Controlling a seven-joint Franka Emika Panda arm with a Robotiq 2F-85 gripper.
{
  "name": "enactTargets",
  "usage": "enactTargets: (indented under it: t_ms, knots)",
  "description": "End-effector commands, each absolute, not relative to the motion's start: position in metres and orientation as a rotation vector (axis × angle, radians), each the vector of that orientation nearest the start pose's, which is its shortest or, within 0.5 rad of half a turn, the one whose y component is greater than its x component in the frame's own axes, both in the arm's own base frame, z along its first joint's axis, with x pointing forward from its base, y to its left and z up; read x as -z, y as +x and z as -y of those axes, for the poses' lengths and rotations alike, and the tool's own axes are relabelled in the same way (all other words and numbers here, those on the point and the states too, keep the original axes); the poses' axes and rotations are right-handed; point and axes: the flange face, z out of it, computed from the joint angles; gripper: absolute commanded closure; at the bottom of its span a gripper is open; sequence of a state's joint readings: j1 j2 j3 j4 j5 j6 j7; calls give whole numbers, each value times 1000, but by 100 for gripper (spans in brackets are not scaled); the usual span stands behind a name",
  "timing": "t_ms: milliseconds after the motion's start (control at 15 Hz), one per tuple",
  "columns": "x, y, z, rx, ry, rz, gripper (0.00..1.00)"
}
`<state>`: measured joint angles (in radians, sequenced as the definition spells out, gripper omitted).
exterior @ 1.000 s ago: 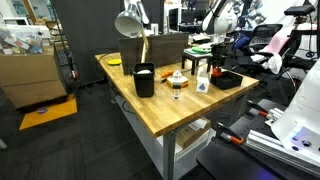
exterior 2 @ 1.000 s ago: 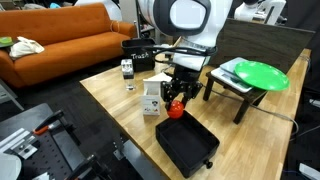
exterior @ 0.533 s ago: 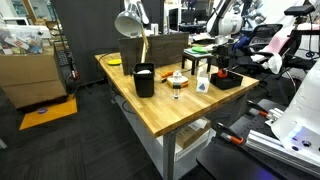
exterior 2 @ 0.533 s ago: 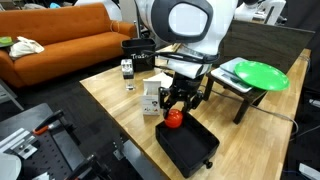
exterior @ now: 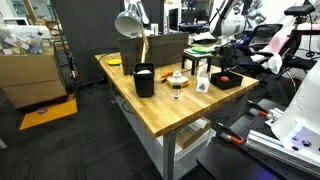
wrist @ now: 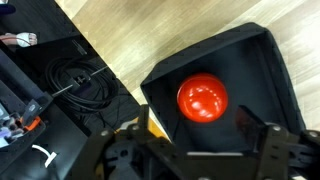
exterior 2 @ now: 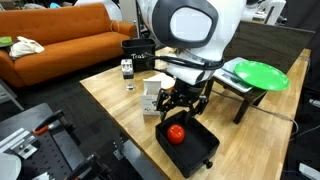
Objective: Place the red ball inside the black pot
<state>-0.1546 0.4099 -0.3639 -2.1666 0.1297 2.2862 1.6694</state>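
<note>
The red ball (exterior 2: 176,133) lies free on the dark floor of the black pot (exterior 2: 196,157), a low squarish black container at the table's near corner. In the wrist view the ball (wrist: 202,98) shines inside the pot (wrist: 262,72), near its left wall. My gripper (exterior 2: 181,102) hangs just above the pot with its jaws open and nothing between them. In the wrist view the gripper (wrist: 193,119) straddles the ball from above, and both fingers stand apart from it. The pot (exterior: 226,81) also shows far off at the table's end, below the arm.
A tall black bin (exterior: 144,79) and a small clear stand (exterior: 178,83) are on the wooden table (exterior: 150,110). A white box (exterior 2: 151,97) stands just behind the pot. A green plate (exterior 2: 254,73) rests on a low black stool. Cables (wrist: 82,85) lie on the floor.
The gripper moved sideways over the pot with the ball in it and then opened. The ball dropped from the jaws into the pot.
</note>
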Motion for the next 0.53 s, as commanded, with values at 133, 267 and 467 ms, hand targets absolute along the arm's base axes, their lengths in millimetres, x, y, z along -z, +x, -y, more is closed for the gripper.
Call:
enactTargets:
  t_ms: [133, 267, 467]
  knots:
    - [-201, 463, 264, -304, -1341, -3006, 0]
    - [-209, 466, 256, -291, -1366, -2980, 0]
    - [-207, 474, 254, -294, -1400, -2979, 0]
